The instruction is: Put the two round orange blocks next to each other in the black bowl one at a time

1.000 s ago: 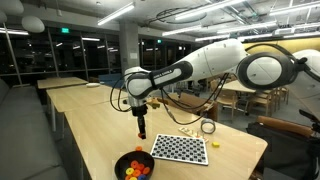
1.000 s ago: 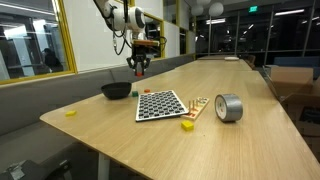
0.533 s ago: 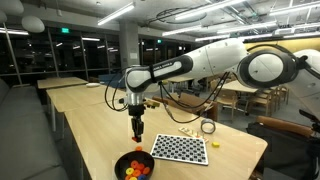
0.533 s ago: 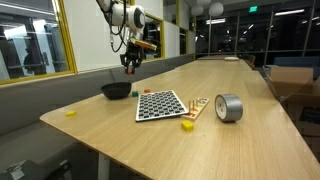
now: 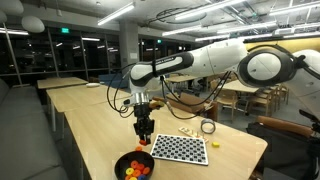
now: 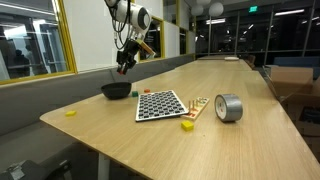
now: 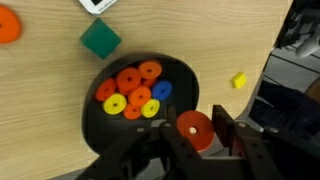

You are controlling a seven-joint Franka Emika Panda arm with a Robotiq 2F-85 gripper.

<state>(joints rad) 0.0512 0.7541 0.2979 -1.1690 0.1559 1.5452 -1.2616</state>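
Gripper [image 7: 193, 140] at the bottom of the wrist view, dark fingers clamped on a round orange block [image 7: 193, 128]: flat, orange-red, disc-shaped, with a pale dot at its centre, far smaller than the bowl. Gripped by its edges, broad face turned up to the camera. Hangs over the near rim of the black bowl [image 7: 95, 130], clear of the pieces inside.

Just beyond, in the middle of the round, shallow bowl, a tight cluster of small discs: several orange discs [image 7: 128, 79] of the same look as the held one, two yellow discs [image 7: 113, 103] and one blue disc [image 7: 161, 90], touching or overlapping.

Farther off on the pale wooden table [image 7: 40, 110], a green block [image 7: 100, 40] near the bowl's far rim, a small yellow block [image 7: 238, 80] off to one side, and a lone orange disc [image 7: 5, 25] at the frame's corner, well apart from the bowl.

In both exterior views, white arm bent downward over the bowl's edge, fingers above the rim without touching it, with a black-and-white checkerboard [image 5: 180, 149] just beside the bowl. Farthest along the table in an exterior view, a grey tape roll [image 6: 229, 107].
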